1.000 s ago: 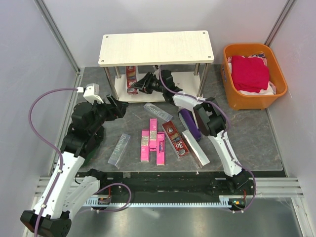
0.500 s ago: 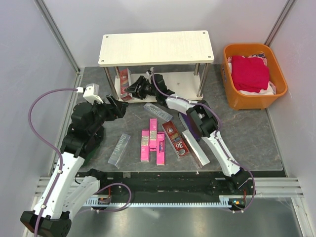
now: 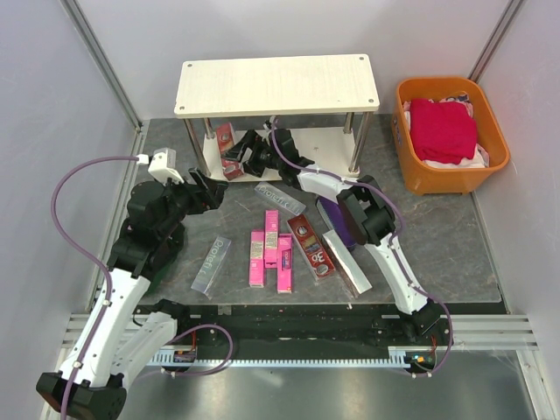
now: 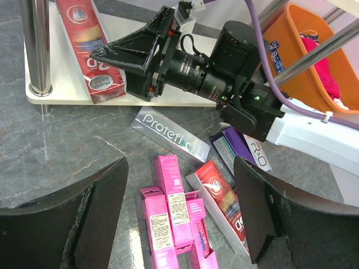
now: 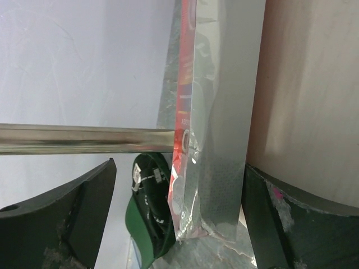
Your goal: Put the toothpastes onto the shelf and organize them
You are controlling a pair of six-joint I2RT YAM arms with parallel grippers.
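Right gripper [image 5: 178, 167]: released, jaws spread wide, clamped on nothing. The red carton [image 4: 84, 47] sits in the gap between its fingers, closer to the right-hand one in the wrist view. Can't tell whether it touches that pad.

That carton lies on the lower board of the shelf [image 3: 289, 83]. It is just beside the front-left metal leg [image 4: 36, 47], with its near end at the board's front edge. Your right arm reaches in under the top board, fingertips right at the carton.

Left gripper [image 3: 208, 191]: open and empty, hovering off the table, well apart from the shelf.

- Directly below and ahead of its fingers: three pink cartons [image 4: 174, 196], packed side by side and partly overlapping.
- Further ahead, between the left gripper and the right one: a silver carton [image 4: 171, 133] printed "Protefi", lying at an angle on the table.
- Right of the pink group: a second red carton [image 4: 224, 196] with silver-grey sides [image 3: 347, 262], then a purple carton [image 4: 233, 148] partly under your right arm.
- Behind the left gripper, toward the arm bases: another silver-grey carton [image 3: 211, 264], flat on the table.

The orange basket [image 3: 490, 162] with the red cloth [image 3: 442, 129] stands far off to the right of both grippers.
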